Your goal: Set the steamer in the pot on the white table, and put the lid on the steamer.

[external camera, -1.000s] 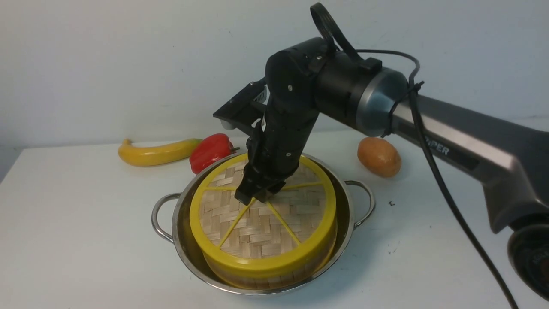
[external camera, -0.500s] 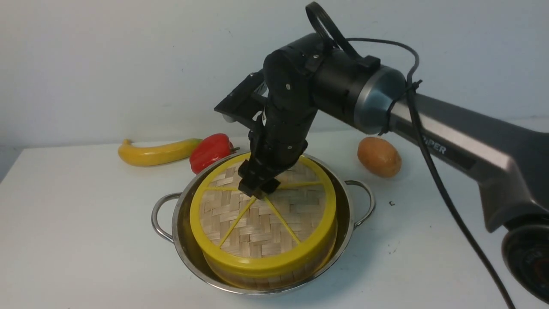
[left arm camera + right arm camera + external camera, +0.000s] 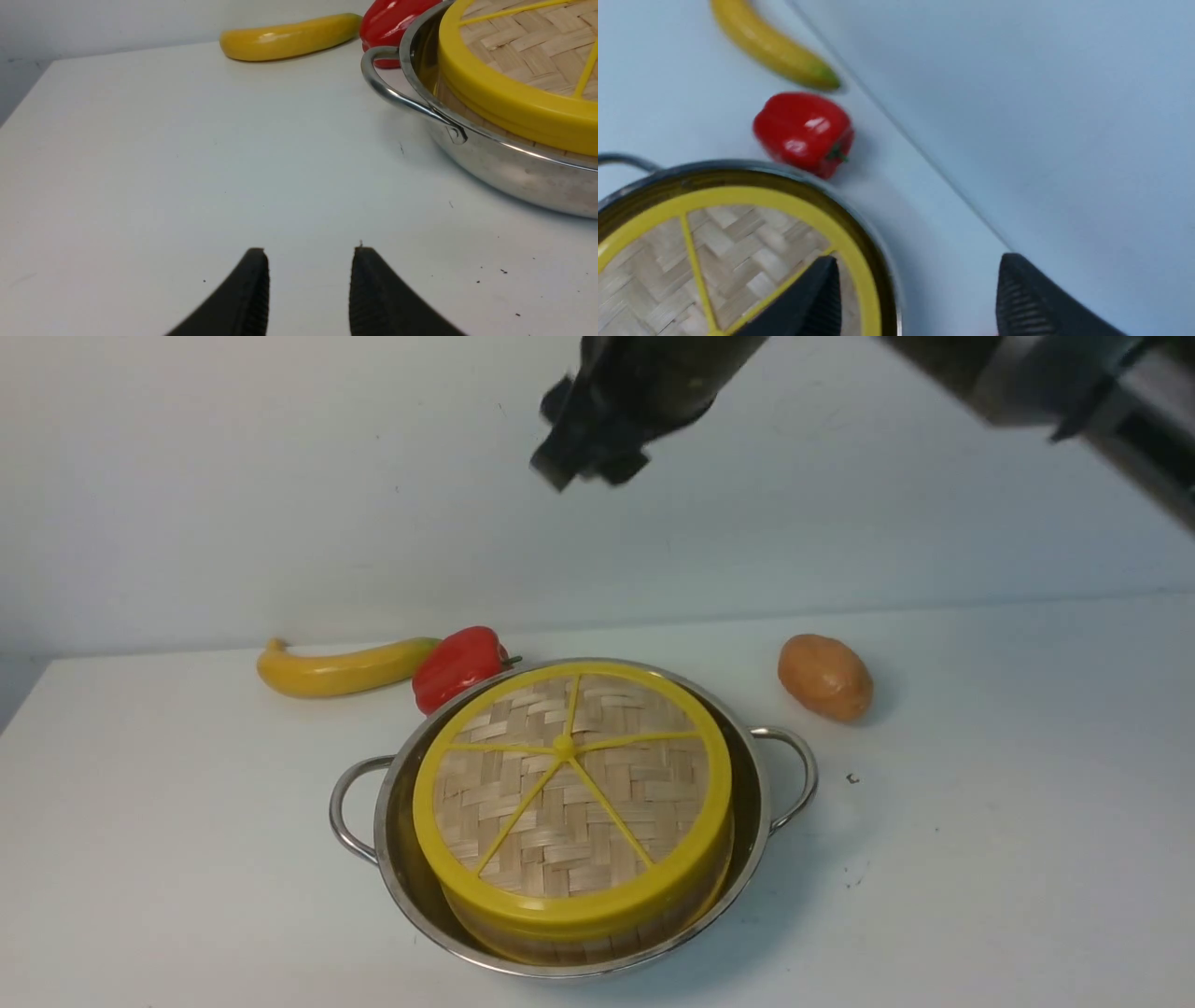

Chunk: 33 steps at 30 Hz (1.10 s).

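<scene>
The steel pot (image 3: 758, 803) stands on the white table (image 3: 187, 859). The steamer (image 3: 579, 933) sits inside it, only its bamboo wall showing. The woven lid (image 3: 569, 793) with yellow rim and spokes lies flat on the steamer. My right gripper (image 3: 588, 467) is open and empty, high above the pot's far edge; in the right wrist view it (image 3: 917, 280) hangs over the lid (image 3: 738, 252) and pot rim. My left gripper (image 3: 309, 261) is open and empty, low over bare table beside the pot's loop handle (image 3: 397, 93).
A yellow banana (image 3: 341, 667) and a red pepper (image 3: 459, 665) lie behind the pot on the left. A brown potato (image 3: 825, 677) lies behind it on the right. A wall stands close behind the table's far edge.
My right gripper has let go of the lid's knob and risen fast, well above the pot. The lid stays flat on the steamer.
</scene>
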Each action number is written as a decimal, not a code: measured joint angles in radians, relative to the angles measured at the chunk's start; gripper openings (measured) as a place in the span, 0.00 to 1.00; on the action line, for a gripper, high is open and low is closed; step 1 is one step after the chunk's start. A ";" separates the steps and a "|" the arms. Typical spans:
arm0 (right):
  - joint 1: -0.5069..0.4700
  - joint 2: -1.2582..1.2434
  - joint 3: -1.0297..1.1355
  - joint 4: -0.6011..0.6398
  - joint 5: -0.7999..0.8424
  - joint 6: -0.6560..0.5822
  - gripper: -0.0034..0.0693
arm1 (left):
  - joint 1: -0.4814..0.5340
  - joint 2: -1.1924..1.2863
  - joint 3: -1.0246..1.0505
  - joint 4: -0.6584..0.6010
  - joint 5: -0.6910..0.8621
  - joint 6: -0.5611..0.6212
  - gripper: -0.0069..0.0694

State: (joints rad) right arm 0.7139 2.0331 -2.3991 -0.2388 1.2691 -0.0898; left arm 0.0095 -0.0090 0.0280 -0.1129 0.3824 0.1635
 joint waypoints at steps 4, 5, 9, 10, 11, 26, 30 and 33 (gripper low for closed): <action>0.000 -0.130 -0.002 -0.074 0.007 0.034 0.25 | 0.000 0.000 0.000 0.000 0.000 0.000 0.40; 0.000 -0.142 -0.002 -0.077 0.007 0.034 0.24 | 0.000 0.000 0.000 0.000 0.000 0.000 0.40; -0.007 -0.242 -0.002 -0.145 0.009 0.034 0.02 | 0.000 0.000 0.000 0.000 0.000 0.000 0.40; -0.011 -0.265 -0.002 -0.151 0.009 0.034 0.00 | 0.000 0.000 0.000 0.000 0.000 0.000 0.40; -0.019 -0.291 -0.002 -0.155 0.011 0.034 0.00 | 0.000 0.000 0.000 0.000 0.000 0.000 0.40; -0.113 -0.490 0.010 -0.041 0.020 0.031 0.00 | 0.000 0.000 0.000 0.000 0.000 0.000 0.40; -0.113 -0.536 0.018 -0.045 0.022 0.042 0.00 | 0.000 0.000 0.000 0.000 0.000 0.000 0.40; -0.113 -0.569 0.018 -0.087 0.023 0.072 0.00 | 0.000 0.000 0.000 0.000 0.000 0.000 0.40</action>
State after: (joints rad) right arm 0.6010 1.4642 -2.3806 -0.3257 1.2918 -0.0178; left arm 0.0095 -0.0090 0.0280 -0.1129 0.3824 0.1635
